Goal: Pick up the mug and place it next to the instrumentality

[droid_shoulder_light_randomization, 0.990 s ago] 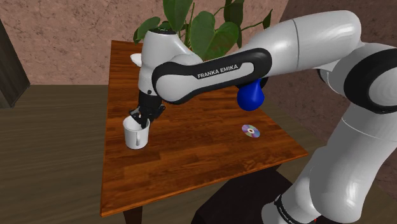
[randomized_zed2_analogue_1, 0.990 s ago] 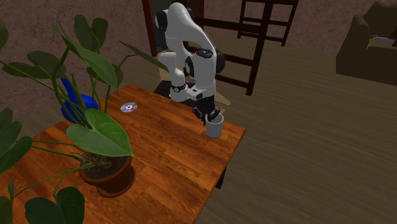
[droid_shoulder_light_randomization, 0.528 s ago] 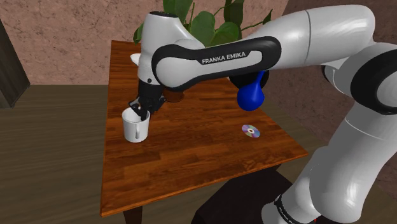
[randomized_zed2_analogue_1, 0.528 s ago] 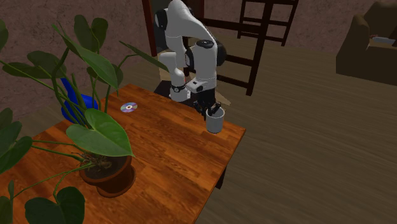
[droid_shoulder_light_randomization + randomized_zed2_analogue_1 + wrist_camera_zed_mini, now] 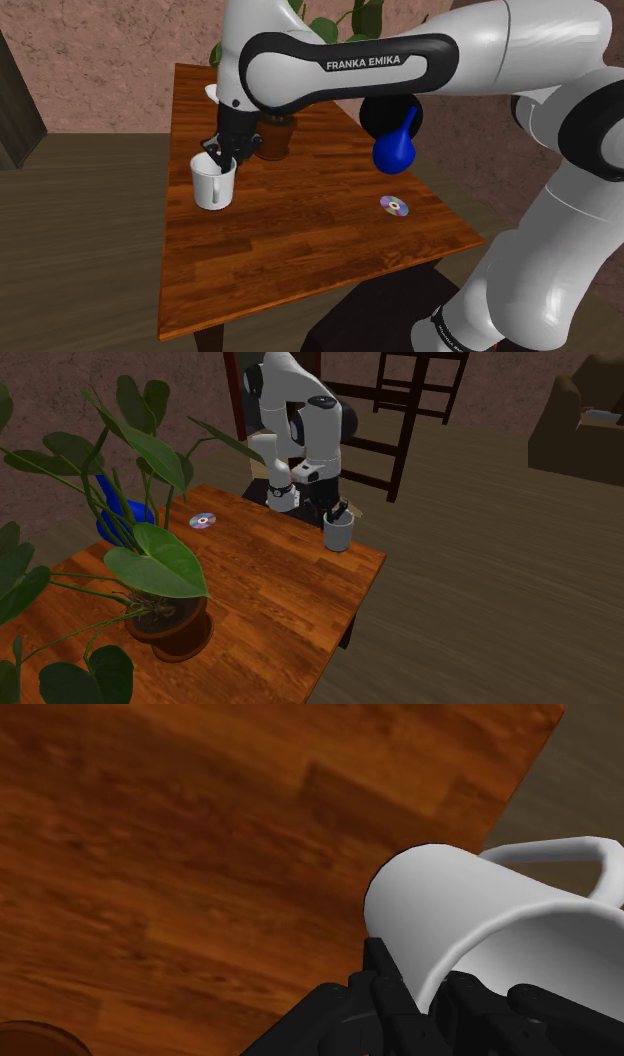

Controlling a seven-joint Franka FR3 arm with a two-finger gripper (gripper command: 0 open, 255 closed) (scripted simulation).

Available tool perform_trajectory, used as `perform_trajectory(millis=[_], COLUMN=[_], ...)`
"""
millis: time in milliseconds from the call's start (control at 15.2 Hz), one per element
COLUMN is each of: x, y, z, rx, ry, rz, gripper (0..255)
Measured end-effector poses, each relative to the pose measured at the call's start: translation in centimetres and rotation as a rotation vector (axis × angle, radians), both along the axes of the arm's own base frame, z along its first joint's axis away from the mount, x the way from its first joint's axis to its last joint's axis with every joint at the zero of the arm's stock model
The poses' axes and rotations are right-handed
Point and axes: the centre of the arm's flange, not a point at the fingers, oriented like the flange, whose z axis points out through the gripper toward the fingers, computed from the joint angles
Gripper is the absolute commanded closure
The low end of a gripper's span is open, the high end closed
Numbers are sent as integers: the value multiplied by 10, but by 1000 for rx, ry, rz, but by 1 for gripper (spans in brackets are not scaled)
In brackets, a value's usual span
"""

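A white mug (image 5: 213,184) hangs just above the wooden table (image 5: 300,230), near its edge on the shoulder view's left. My black gripper (image 5: 222,153) is shut on the mug's rim, one finger inside and one outside. In the wrist view the mug (image 5: 450,919) is clasped between the fingers (image 5: 385,989), with its handle pointing away from them. In the second exterior view the mug (image 5: 337,535) hangs under the gripper (image 5: 339,512) at the table's near-stand corner. A shiny disc (image 5: 394,207) and a blue bulb-shaped object (image 5: 395,150) lie on the table's other side.
A potted plant (image 5: 272,135) stands just behind the mug in the shoulder view; its large leaves (image 5: 150,557) fill the second exterior view's left. The disc (image 5: 203,520) and blue object (image 5: 125,517) sit near the table's right edge in the shoulder view. A ladder-like frame (image 5: 410,412) stands behind the arm.
My gripper has risen with the mug in it, lifting the mug off the table. The arm's elbow has swung upward. Disc, blue object and plant have not moved.
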Motion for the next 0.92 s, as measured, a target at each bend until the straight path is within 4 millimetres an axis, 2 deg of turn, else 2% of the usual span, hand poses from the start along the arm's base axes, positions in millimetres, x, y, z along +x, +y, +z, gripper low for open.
perform_trajectory(millis=[198, 264, 528, 924], x=[-1, -4, -20, -44], y=[0, -6, -48, -124], z=[15, 16, 21, 22], rx=[0, 0, -1, -1], ry=[0, 0, 1, 1], rz=[0, 0, -1, -1], gripper=[255, 255, 255, 255])
